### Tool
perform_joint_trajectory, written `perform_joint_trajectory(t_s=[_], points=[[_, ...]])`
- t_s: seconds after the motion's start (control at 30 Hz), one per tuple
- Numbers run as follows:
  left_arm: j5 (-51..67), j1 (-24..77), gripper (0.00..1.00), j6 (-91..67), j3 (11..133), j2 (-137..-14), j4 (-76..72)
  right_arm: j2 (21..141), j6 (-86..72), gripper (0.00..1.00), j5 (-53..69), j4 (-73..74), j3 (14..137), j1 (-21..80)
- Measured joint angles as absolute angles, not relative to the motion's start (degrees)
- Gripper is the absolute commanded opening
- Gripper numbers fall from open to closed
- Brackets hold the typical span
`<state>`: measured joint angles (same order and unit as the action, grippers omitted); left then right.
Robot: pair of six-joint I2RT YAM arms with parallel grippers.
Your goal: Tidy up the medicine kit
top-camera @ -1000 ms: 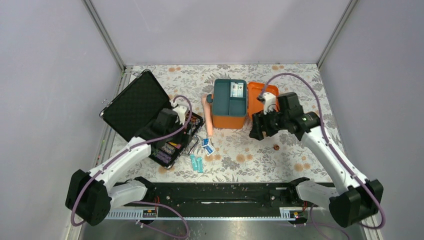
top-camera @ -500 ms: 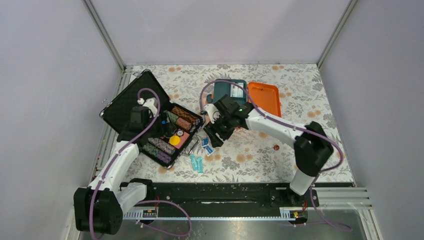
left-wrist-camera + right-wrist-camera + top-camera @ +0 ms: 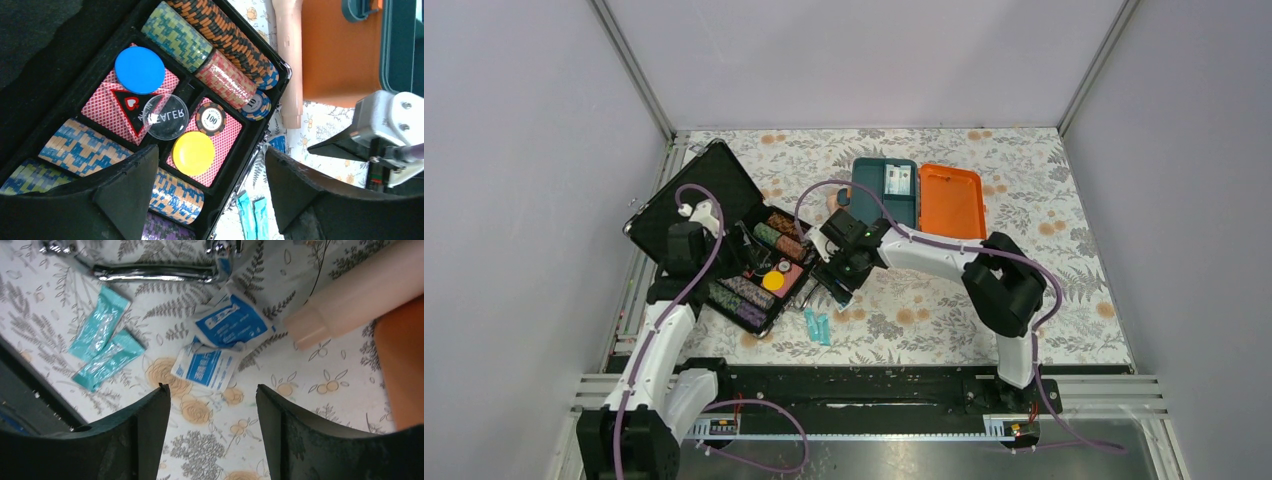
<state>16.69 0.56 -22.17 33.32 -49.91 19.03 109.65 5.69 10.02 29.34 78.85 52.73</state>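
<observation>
blue-and-white sachets (image 3: 227,322) lie just ahead of our right gripper (image 3: 211,390), centred between its parted, empty jaws, the two overlapping slantwise. our left gripper (image 3: 211,155), also parted and empty, hangs over the poker chip case (image 3: 45,40), well off. beyond the sachets sits the medicine kit (image 3: 869,195), open, lid laid rightward, nearer our right arm.

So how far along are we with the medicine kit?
Done: medicine kit lid open, a white item in its tray. In hand: nothing; right gripper hovers, jaws open, over the blue-white packets. Left: those packets, teal sachets and peach tube, all on the table.
</observation>
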Motion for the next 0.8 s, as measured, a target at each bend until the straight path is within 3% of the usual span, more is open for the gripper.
perform_joint_trajectory(t_s=[0.13,0.27,0.5,0.67,0.8], points=[[18.1,-2.2,0.78,-23.5,33.2,-51.1,18.4,112.8,6.9,0.69,9.4,28.2,79.9,52.7],[18.6,-2.8,0.78,-23.8,33.2,-52.0,18.3,114.9,7.9,0.61,8.4,27.9,79.9,52.7],[19.4,-2.8,0.78,-24.0,33.2,-52.3,18.2,115.5,10.9,0.00,7.9,26.7,79.9,52.9],[19.4,-2.9,0.78,-24.0,33.2,-53.4,18.1,112.8,15.0,0.00,8.0,26.4,77.4,53.1],[19.5,-3.0,0.77,-24.0,33.2,-54.0,18.0,101.1,19.0,0.00,8.7,29.4,71.8,53.2]])
